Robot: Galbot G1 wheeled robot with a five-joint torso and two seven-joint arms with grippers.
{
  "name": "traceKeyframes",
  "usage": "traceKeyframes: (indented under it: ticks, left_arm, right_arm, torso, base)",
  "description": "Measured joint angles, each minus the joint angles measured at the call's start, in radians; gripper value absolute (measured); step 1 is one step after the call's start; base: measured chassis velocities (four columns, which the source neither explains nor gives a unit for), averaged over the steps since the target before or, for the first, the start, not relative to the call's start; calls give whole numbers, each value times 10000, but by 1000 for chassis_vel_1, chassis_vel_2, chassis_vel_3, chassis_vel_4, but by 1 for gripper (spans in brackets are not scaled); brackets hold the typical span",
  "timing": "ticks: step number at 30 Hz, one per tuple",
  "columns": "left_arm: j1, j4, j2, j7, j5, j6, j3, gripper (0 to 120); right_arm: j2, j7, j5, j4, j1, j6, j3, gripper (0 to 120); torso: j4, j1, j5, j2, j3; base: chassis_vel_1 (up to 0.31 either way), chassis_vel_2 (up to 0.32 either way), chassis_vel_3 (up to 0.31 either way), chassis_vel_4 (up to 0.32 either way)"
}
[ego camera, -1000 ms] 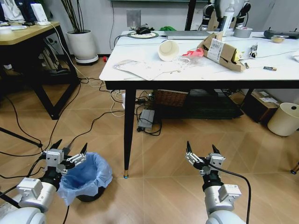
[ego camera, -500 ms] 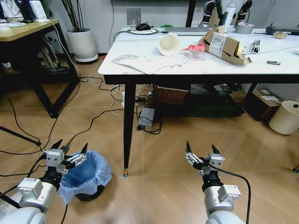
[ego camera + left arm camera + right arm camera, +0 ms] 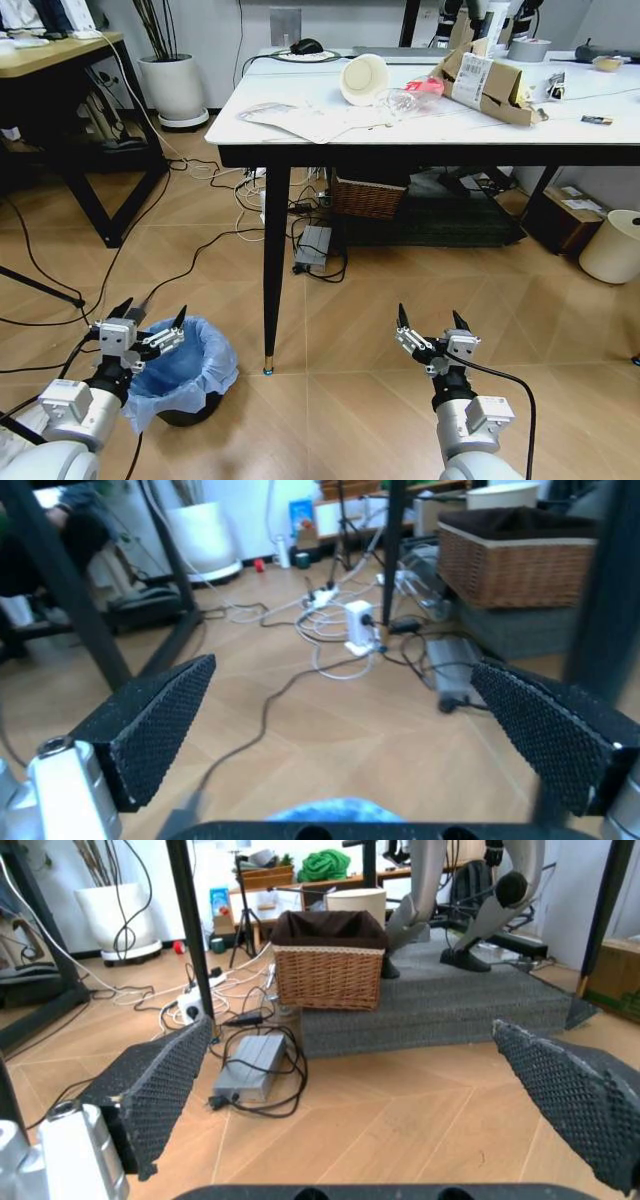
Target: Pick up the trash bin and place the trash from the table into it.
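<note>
blue-lined trash bin (image 3: 185, 372) upright on floor, trash (image 3: 400, 90) on table (image 3: 300, 140)

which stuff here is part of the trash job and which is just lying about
Job: trash bin on the floor, paper cup, crushed bottle, cardboard piece, table.

Lying about: plant pot, wicker basket, cream bucket, tape roll, floor cables.

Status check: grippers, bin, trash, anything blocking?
Left gripper open above trash bin, right gripper open over bare floor. Trash on the table. Table leg beside bin.
</note>
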Motion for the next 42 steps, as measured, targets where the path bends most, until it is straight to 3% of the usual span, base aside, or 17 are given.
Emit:
traceKeyframes:
  ticks: [8,14,15,22,29,34,42]
  left_arm:
    - [72,229,290,-582,-651,627,-225,100]
    - [-266,1040,1266,-1405,-1549,2421,-358,100]
    - [-266,1040,1266,-1405,-1549,2421,-358,100]
    - [-962,2200,2779,-1851,-2629,4364,377,100]
    - [-1185,2835,3658,-1886,-2996,4935,647,100]
    - [-1348,3140,3825,-1841,-3152,5138,525,100]
    - [-2113,4583,3931,-1406,-2945,5212,1063,100]
  right_arm:
    - [0,0,19,-139,11,-7,-35,100]
    - [0,2,136,-226,31,-89,92,100]
    - [0,2,136,-226,31,-89,92,100]
    - [-2,106,592,-816,384,-171,263,100]
    - [-3,172,768,-1412,732,-256,95,100]
    - [-1,175,733,-1579,715,-251,75,100]
    - [-1,144,522,-1783,618,-136,115,100]
  torso:
    - [2,0,0,20,1]
    - [2,7,0,52,1]
    - [2,7,0,52,1]
    - [0,13,0,74,2]
    - [1,16,-1,87,2]
    - [2,16,3,94,2]
    - [1,17,-2,102,2]
  base:
    - [0,0,0,0]
    - [0,0,0,0]
    - [0,0,0,0]
    - [0,0,0,0]
    - [0,0,0,0]
    - [0,0,0,0]
    - [0,0,0,0]
